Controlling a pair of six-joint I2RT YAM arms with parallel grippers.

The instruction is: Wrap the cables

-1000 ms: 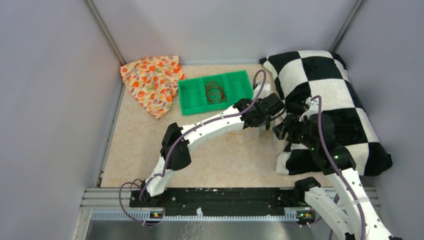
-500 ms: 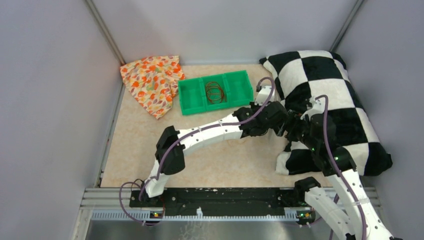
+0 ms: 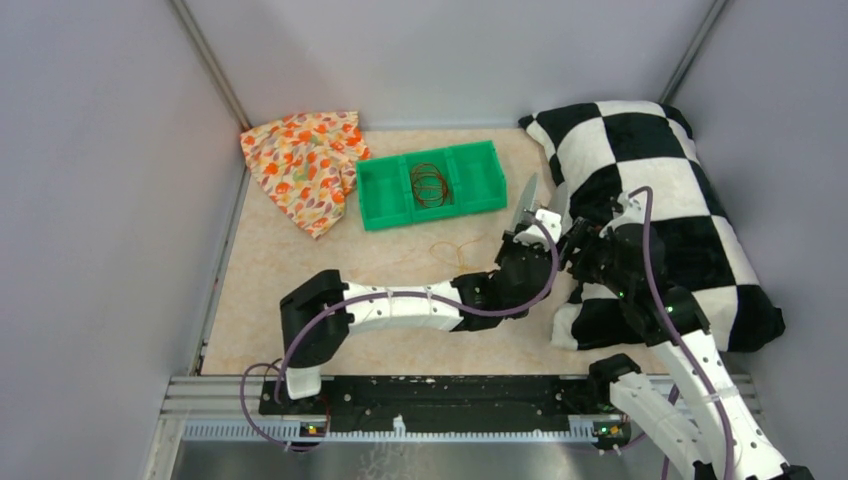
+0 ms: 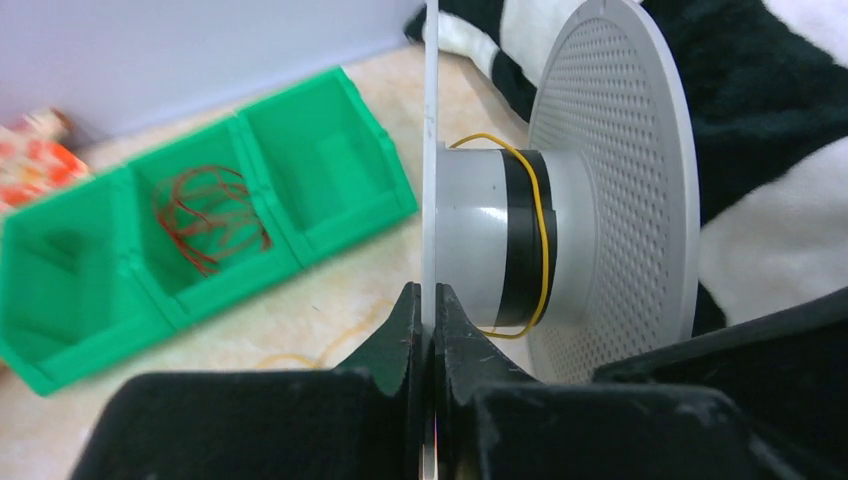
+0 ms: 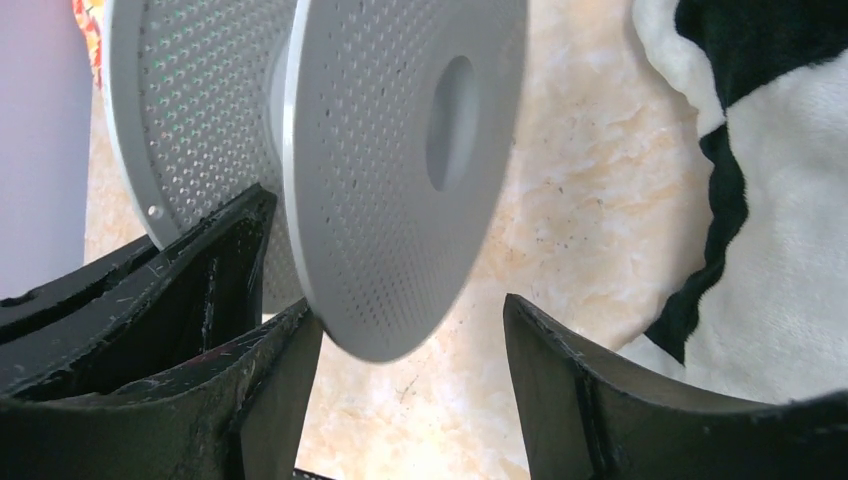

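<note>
Our left gripper (image 4: 430,322) is clamped on one flange of the grey perforated round plastic spool (image 4: 612,170), holding it on edge above the right side of the tan table (image 3: 300,290). About one turn of the thin yellow-orange wire (image 4: 541,215) sits on the hub. Its loose tail (image 3: 452,246) lies mid-table. Our right gripper (image 5: 405,318) waits with its jaws apart by the other flange, holding nothing. We judge the wrapping barely begun, with nearly all the winding left.

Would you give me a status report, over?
Left gripper shut on spool rim. Right gripper open beside spool. Yellow cable looped round hub, rest trailing on table. Pillow close by.
</note>
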